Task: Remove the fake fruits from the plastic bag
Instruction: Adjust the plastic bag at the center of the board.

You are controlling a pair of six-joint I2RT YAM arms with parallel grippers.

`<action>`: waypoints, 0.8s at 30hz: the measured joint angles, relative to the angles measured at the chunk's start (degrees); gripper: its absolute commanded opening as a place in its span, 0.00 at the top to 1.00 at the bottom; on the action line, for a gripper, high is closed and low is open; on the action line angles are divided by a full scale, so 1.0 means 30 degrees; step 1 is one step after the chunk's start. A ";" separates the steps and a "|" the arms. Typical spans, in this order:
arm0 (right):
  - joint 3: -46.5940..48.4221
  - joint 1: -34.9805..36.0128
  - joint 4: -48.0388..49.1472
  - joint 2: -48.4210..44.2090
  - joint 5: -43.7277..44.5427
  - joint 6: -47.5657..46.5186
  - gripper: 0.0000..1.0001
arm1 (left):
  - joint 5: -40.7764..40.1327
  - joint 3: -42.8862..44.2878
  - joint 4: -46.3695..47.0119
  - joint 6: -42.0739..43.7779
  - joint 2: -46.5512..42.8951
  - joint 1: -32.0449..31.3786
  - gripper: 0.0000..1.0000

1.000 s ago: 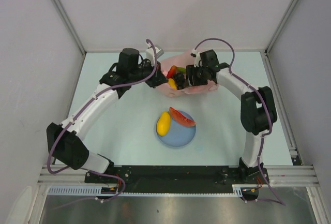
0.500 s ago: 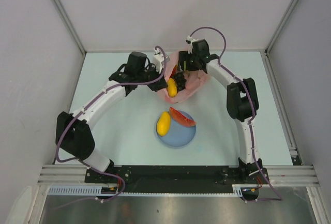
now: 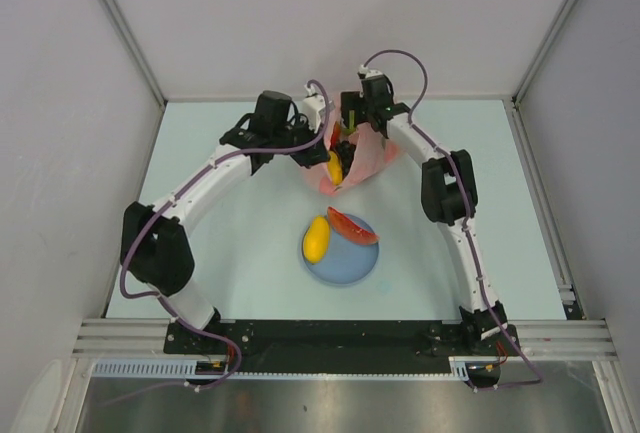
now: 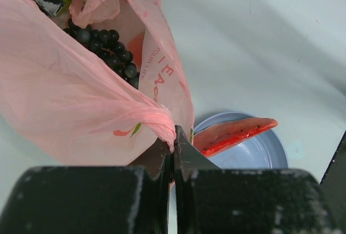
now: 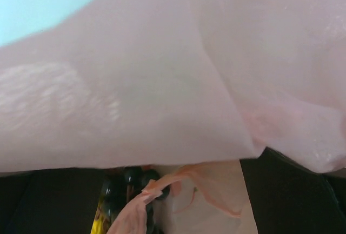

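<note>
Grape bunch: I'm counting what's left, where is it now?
The grape bunch shows upper left in the left wrist view, inside the plastic bag, above the left pincer pinching the bag's edge.

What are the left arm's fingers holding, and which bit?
The pink plastic bag, pinched by a twisted, bunched-up fold between the left fingers.
</note>
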 measured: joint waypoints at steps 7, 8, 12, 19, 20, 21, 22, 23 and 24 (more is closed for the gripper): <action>0.1333 0.0102 0.0444 0.1719 0.0656 0.0131 0.30 | 0.0000 0.0095 -0.0197 -0.0007 0.0240 -0.0182 0.96; 0.1333 0.0095 0.0466 0.1814 0.0699 0.0102 0.33 | 0.0007 0.0095 -0.0219 -0.0007 0.0240 -0.0226 0.96; 0.1326 0.0029 0.0772 0.1880 0.0459 -0.0248 0.49 | 0.0015 0.0138 -0.0262 -0.0007 0.0240 -0.0401 0.96; -0.0277 -0.0226 0.0809 0.0583 -0.1894 -0.0911 0.76 | -0.0029 0.0219 -0.0240 -0.0015 0.0248 -0.0437 0.96; -0.0605 -0.0255 0.0729 0.0240 -0.2178 -0.0947 0.77 | -0.0066 0.0226 -0.0240 -0.0007 0.0248 -0.0437 0.96; -0.1166 -0.0306 0.0692 -0.0306 -0.2565 -0.1020 0.78 | -0.0102 0.0226 -0.0240 -0.0007 0.0248 -0.0437 0.96; -0.1778 -0.0350 0.0532 -0.0940 -0.2885 -0.1064 0.77 | -0.0153 0.0233 -0.0240 -0.0007 0.0248 -0.0437 0.97; -0.2433 -0.0408 0.0342 -0.1668 -0.3191 -0.1107 0.76 | -0.0175 0.0233 -0.0240 -0.0007 0.0248 -0.0437 0.96; -0.2914 -0.0459 0.0270 -0.2251 -0.3344 -0.1166 0.74 | -0.0189 0.0240 -0.0240 -0.0007 0.0248 -0.0437 0.96</action>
